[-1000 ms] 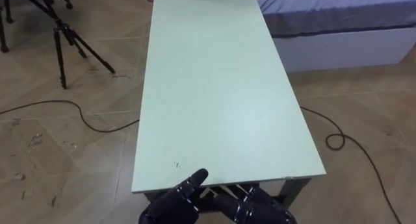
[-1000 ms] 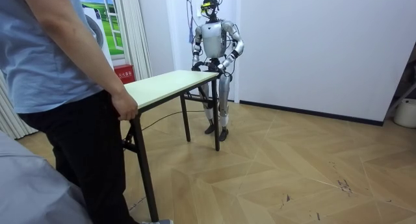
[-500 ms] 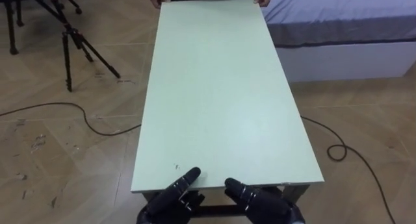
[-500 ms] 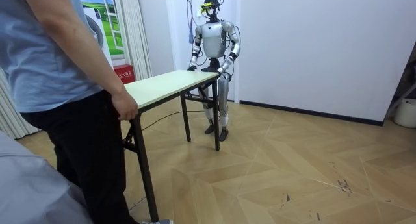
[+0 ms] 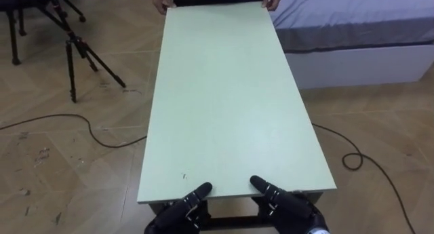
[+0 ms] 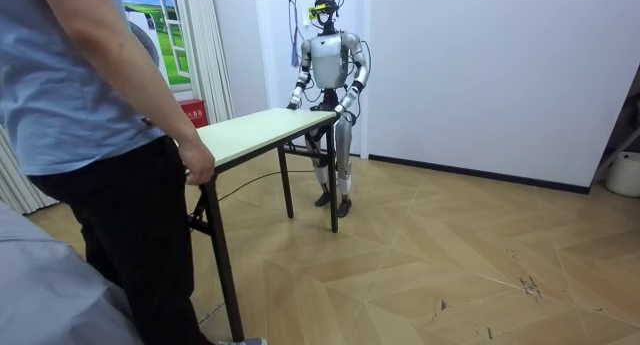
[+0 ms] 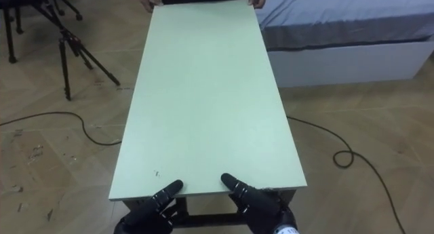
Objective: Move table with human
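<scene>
Our left hand (image 5: pixel 180 210) and right hand (image 5: pixel 288 205) sit at the near edge of the table (image 5: pixel 224 91) (whether they grip it, we cannot tell). A person's hands (image 5: pixel 160 1) hold the far end.

We see a pale green table (image 5: pixel 230 98), our black left hand (image 5: pixel 182 212) and right hand (image 5: pixel 290 208), and a tan herringbone floor (image 5: pixel 68 166).

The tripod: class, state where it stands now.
In the left eye view the tripod stands on the floor at the upper left, on the robot's left of the table, near the far end gripped by a person's hand.
</scene>
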